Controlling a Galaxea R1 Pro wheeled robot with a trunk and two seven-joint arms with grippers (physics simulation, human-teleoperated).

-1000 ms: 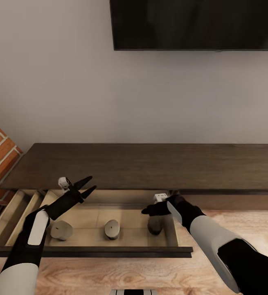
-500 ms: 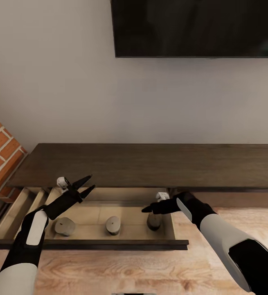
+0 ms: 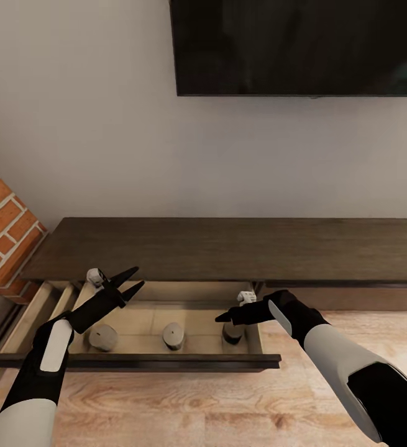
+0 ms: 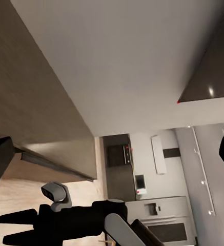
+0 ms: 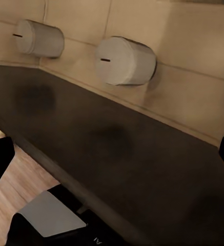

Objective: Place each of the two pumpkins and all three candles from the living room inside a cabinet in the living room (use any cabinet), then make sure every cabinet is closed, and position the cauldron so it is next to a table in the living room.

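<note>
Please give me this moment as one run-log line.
drawer: open | candles inside: left, middle, right | left gripper: open, empty | right gripper: over right candle, state unclear

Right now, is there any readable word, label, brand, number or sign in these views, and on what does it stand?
None can be read.
The black wall-mounted screen: blank, no logo visible.
The three short grey-brown cylinder candles in the open dark-brown wooden cabinet drawer: only a small dark mark on the flat top, no text.
Kitchen appliances in the left wrist view: too small to read.
</note>
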